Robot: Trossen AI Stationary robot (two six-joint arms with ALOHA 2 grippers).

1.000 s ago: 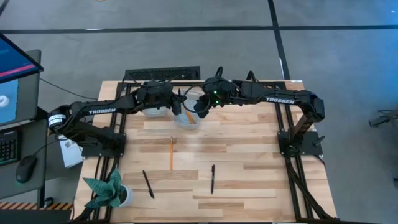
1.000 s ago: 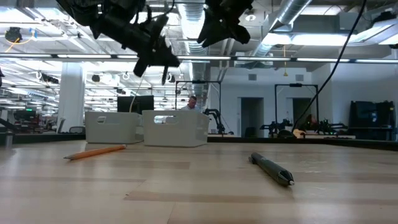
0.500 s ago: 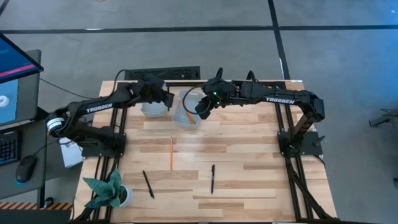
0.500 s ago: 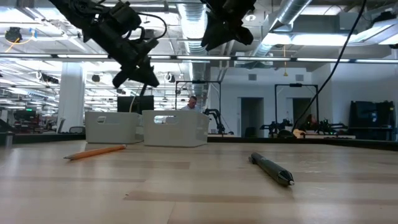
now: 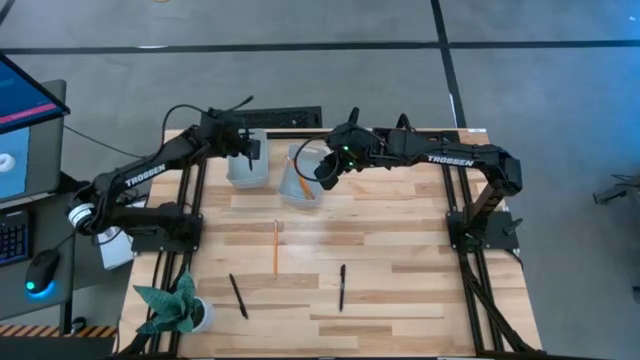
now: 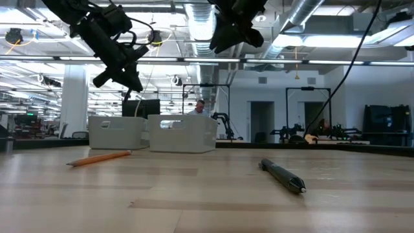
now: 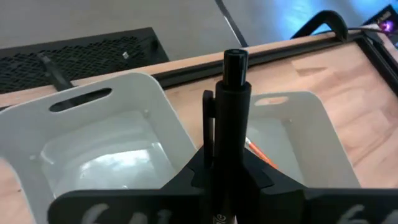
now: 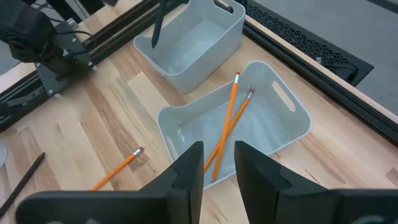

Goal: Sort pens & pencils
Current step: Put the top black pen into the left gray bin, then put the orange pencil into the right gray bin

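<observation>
Left gripper [image 7: 225, 180] clamps slim black plastic pen [image 7: 227, 112] upright above empty white plastic bin [image 7: 99, 146]. Right gripper [image 8: 219, 163], fingers narrowly parted, empty, hovers over second white bin [image 8: 292, 118] holding two orange wooden pencils [image 8: 225, 127].

Grey floor [image 5: 300, 70] crossed by dark lines, pale wood-plank table [image 5: 390, 240], blue-lit monitor [image 5: 25, 100] on a desk at the left, a small potted plant [image 5: 175, 305], exposed ceiling ducts [image 6: 304, 13], strip lights, distant doorways.
</observation>
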